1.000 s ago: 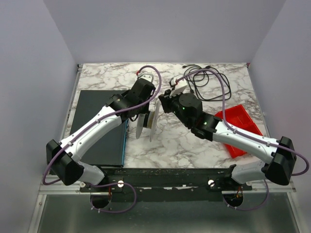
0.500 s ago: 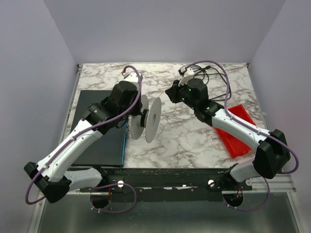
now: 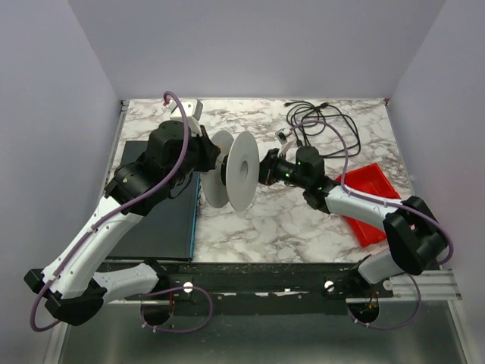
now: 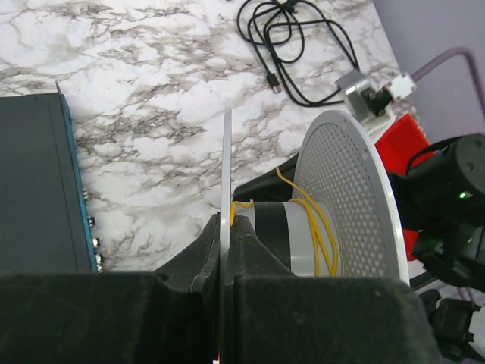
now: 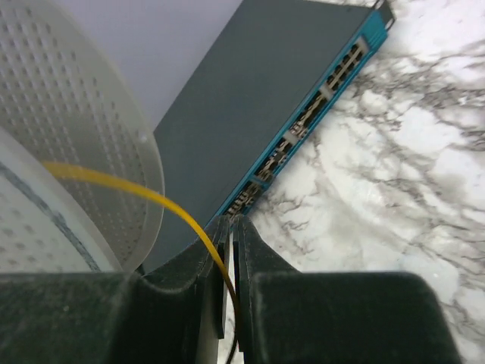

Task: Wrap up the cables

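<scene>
Left tool (image 4: 225, 231): shut on flange of white perforated plastic spool (image 4: 350, 189), aloft. Right tool (image 5: 229, 227): nearly closed, pinching thin yellow cord (image 5: 144, 193) off hub. Tangled thin black cables (image 3: 317, 121): far edge of marble table (image 3: 265, 220), apart. Step: winding, seemingly. Next: taut feed onto hub.

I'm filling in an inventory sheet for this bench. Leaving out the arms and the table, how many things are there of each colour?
White: 1, the white spool
Yellow: 1, the yellow wire around the spool's core
Black: 1 tangle, the black cables
Red: 1, the red tray
Dark grey with a teal front: 1, the network switch
Total: 5
</scene>
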Controlling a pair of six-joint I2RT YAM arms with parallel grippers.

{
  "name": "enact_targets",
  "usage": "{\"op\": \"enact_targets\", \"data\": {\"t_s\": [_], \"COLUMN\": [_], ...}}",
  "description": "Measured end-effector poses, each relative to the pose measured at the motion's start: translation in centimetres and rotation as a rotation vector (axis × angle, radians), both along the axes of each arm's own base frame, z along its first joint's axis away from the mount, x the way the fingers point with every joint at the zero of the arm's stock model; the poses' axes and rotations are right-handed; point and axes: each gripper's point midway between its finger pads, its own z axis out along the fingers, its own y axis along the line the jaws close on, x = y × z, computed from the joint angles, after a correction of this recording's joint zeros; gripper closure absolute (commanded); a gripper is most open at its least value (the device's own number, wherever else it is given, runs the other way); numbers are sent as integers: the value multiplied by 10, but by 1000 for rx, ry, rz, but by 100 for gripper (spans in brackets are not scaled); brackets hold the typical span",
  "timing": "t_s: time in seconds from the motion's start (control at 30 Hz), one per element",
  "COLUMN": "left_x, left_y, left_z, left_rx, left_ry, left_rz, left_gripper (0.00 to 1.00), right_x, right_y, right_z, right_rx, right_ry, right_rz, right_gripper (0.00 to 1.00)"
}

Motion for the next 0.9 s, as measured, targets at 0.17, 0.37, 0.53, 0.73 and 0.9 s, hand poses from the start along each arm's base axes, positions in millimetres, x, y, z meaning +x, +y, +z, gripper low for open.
{"op": "enact_targets", "data": {"t_s": [0.17, 0.37, 0.53, 0.73, 0.9], "left_x": [6, 16, 24, 41, 60], "left_y": [-4, 3, 10, 15, 14], "left_z": [10, 20, 25, 14, -10], "left_rx": [-71, -120, -145, -141, -91], "left_ry": [-14, -48, -67, -51, -7], "left_rz": [33, 116, 188, 291, 375], "left_gripper": [100, 100, 100, 100, 100], "right_x": [-26, -57, -81, -96, -100], "right_y": [8, 20, 30, 38, 44], "right_z": [-5, -14, -10, 1, -7], "right_rx": [74, 100, 110, 93, 39], "right_ry": [52, 99, 101, 65, 74], "right_rz": [84, 166, 212, 194, 170], "right_gripper": [85, 86, 96, 99, 99]}}
